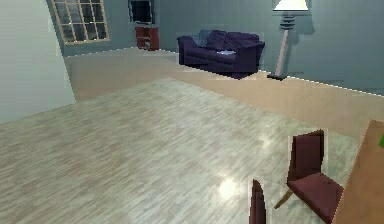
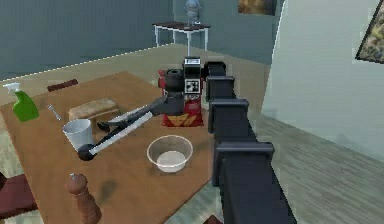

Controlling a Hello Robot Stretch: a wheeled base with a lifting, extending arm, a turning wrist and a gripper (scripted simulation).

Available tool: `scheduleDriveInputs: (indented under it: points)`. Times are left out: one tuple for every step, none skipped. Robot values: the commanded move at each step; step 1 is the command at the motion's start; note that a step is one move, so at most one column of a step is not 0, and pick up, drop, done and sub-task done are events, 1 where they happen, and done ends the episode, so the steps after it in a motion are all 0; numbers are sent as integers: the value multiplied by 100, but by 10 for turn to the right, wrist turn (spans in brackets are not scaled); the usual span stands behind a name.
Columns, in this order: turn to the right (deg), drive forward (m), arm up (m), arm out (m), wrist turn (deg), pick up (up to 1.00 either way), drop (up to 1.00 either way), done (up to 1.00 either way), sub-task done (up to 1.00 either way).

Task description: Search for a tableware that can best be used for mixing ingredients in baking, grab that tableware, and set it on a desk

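The see-through bowl [image 2: 170, 154] sits on the worktop [image 2: 40, 150] near its closer edge, just left of the arm [image 2: 240, 160]. The gripper [image 2: 97, 146] ends farther to the arm side view's left, by a white cup [image 2: 77, 132]; whether it holds anything I cannot tell. Grabbing likely means shifting rightward in that view.

A round see-through bowl [image 2: 170, 154] sits on the brown wooden desk [image 2: 45, 165], just left of the dark square arm bar [image 2: 240, 150]. The tool [image 2: 90, 152] ends near a white cylindrical cup [image 2: 77, 133], with a green plastic spray bottle [image 2: 24, 104] farther left.
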Motion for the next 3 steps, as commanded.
scheduleDriveInputs:
  points:
    - [0, 0, 0, 0, 450, 0, 0, 0, 0]
    - [0, 0, 0, 0, 330, 0, 0, 0, 0]
    - [0, 0, -26, 0, 0, 0, 0, 0, 0]
